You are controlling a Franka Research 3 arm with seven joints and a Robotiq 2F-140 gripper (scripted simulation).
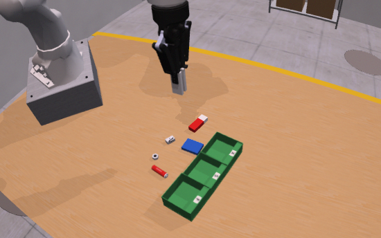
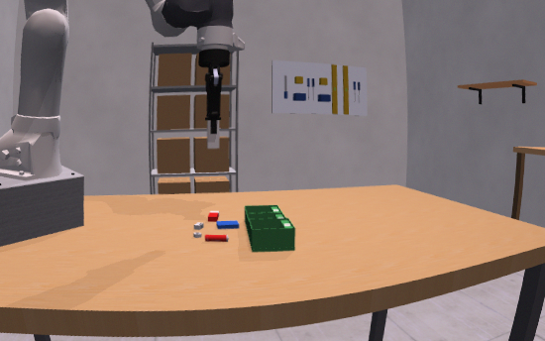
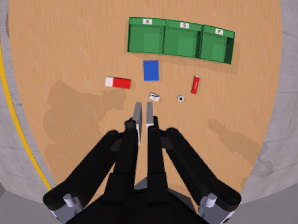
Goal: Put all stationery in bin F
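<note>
Top view: the hand (image 1: 179, 90) was held slightly open and empty above the counter (image 1: 291, 145); the eraser (image 1: 197, 123) and blue notepad (image 1: 192, 146) lay outside the green bins (image 1: 204, 174), nothing yet binned

green bins (image 1: 222, 138), blue pad (image 1: 192, 146)

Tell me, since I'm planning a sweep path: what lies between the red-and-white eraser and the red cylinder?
In the top view, the blue pad, a small white block and a metal nut lie between the eraser and the red cylinder.
</note>
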